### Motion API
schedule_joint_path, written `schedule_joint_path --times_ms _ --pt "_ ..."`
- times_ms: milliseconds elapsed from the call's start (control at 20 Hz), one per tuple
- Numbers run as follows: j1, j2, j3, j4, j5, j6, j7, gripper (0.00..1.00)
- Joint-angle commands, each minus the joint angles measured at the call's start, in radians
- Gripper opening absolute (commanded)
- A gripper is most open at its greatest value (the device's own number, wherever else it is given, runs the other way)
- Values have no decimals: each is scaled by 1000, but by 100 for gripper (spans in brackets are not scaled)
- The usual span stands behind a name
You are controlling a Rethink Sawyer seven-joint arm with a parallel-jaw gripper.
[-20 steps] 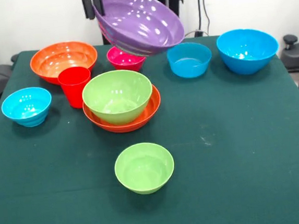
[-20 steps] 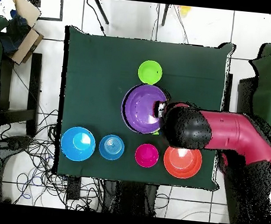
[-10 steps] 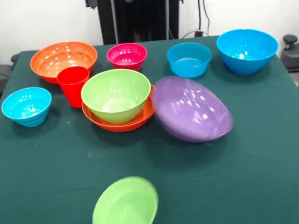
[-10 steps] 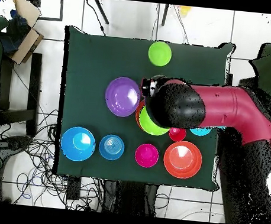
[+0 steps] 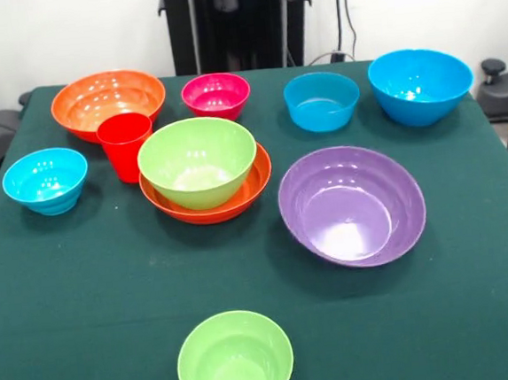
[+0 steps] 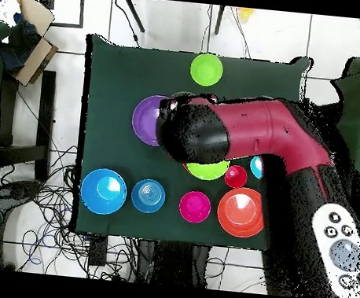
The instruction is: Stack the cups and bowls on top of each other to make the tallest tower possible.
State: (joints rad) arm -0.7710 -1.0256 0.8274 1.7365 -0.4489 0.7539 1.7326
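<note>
Only one pairing made so far: green bowl (image 5: 198,162) nested in the wide orange bowl (image 5: 208,194) near the table's (image 5: 86,302) middle, a broad base chosen for steadiness. Purple bowl (image 5: 351,204) sitting upright and alone toward the right edge, apart from that tower, just released by the gripper. Second green bowl (image 5: 235,359) at the near edge; red cup (image 5: 126,145) just beside the tower. Arm (image 6: 239,137) stretched over the purple bowl overhead; fingers open.
</note>
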Motion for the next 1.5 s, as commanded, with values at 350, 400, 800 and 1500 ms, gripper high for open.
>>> schedule_joint_path --times_ms 350,400,800,1500 --pt "251 114 -225 33 -246 -258 219 100" --pt "270 133 -246 28 -259 -286 232 100" --pt "334 261 -338 -14 -251 -431 220 100" --pt "317 325 -342 -18 -189 -463 147 100"
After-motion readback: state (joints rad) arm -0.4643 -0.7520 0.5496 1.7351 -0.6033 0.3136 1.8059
